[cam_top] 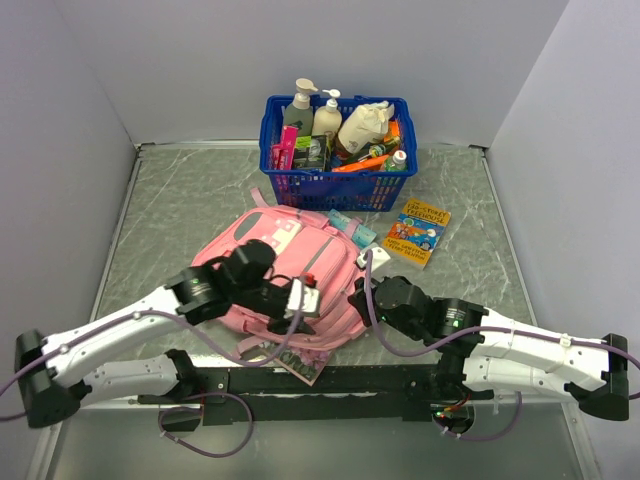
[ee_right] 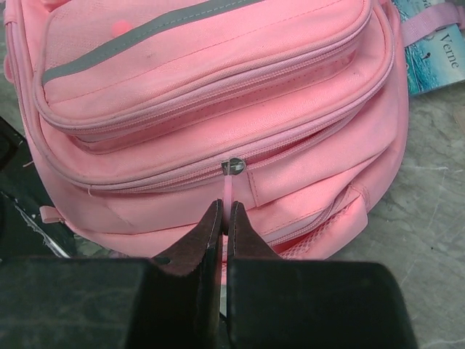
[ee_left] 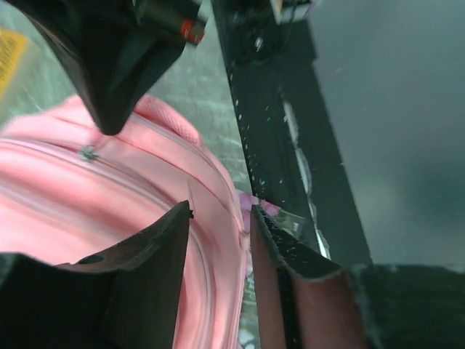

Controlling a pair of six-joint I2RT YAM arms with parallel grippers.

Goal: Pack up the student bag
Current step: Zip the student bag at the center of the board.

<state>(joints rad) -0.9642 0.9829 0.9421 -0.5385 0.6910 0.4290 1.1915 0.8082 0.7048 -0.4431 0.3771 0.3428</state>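
Right jaws on student bag (ee_right: 218, 87) zip-pull (ee_right: 229, 192).

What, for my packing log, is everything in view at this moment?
student bag: 1, pink, flat at the table's centre
zip pull: 1, pale pink, on the bag's middle zip
basket: 1, blue, at the far side behind the bag
bottles and packets: several, white, pink, green, orange, inside the basket
book: 1, yellow and blue cover, right of the bag
teal book: 1, by the bag's far end, a pink strap over it
printed booklet: 1, multicoloured, poking from under the bag's near edge
table: 1, grey marbled
left gripper: 1, black, open, at the bag's near side
right gripper: 1, black, shut on the zip pull
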